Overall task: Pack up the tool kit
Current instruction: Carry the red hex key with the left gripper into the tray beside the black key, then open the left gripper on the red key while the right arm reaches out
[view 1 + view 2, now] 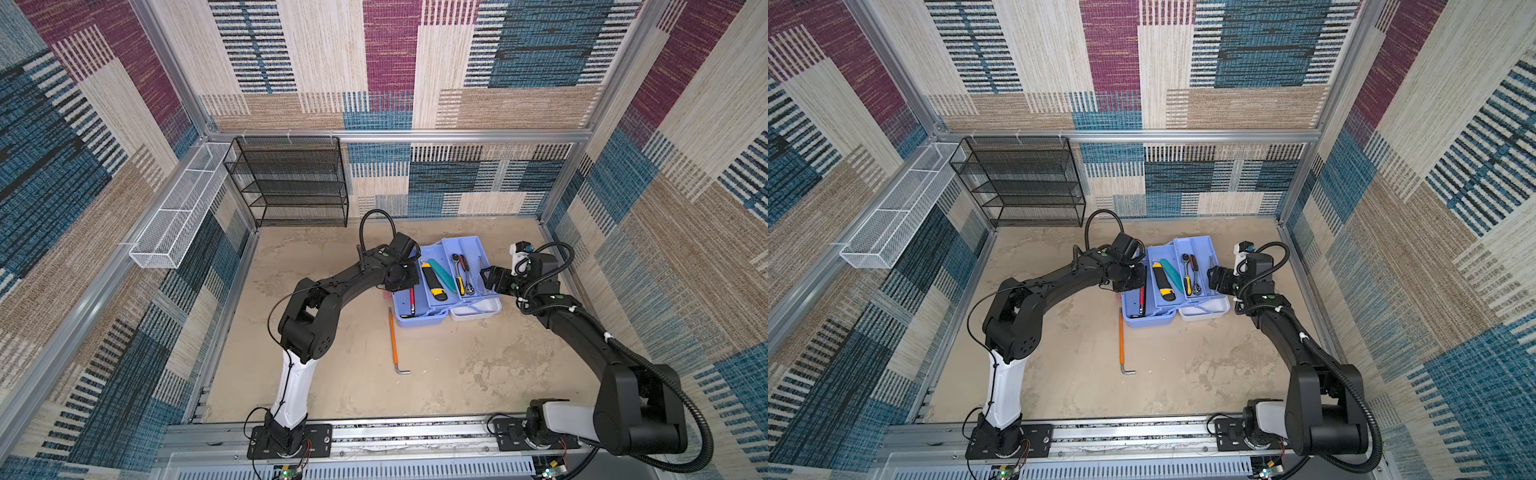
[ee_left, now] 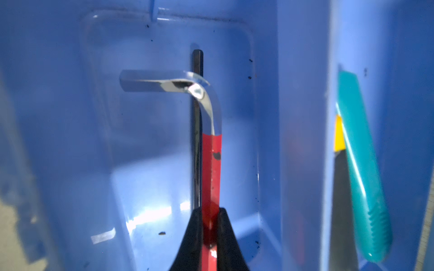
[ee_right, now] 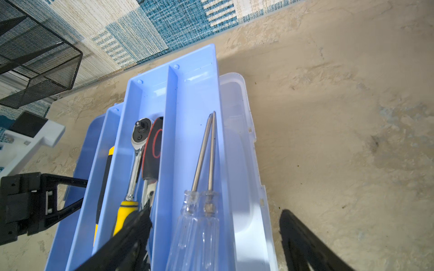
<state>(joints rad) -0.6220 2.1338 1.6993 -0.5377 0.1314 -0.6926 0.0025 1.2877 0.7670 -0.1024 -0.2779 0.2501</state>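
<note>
orange-sleeved L-shaped hex key (image 1: pixel 392 336) on mottled table (image 1: pixel 332 382) | tool kit (image 1: pixel 419 321), glossy blue plastic, open just beyond it | left gripper (image 2: pixel 210 215) pinching red-sleeved steel hex key (image 2: pixel 211 164) in base (image 2: pixel 70 117) | right gripper (image 3: pixel 213 215) spread by tray (image 3: pixel 187 93) | black mesh rack (image 1: pixel 291 183) farthest

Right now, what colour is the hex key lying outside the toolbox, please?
The L-shaped hex key is orange-sleeved, best in a top view.

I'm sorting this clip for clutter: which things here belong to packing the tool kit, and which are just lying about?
Part of the job:
tool kit
red hex key, held by the left gripper in the kit's base
orange hex key on the table beside it

Just lying about:
black mesh rack
white mesh basket
</note>
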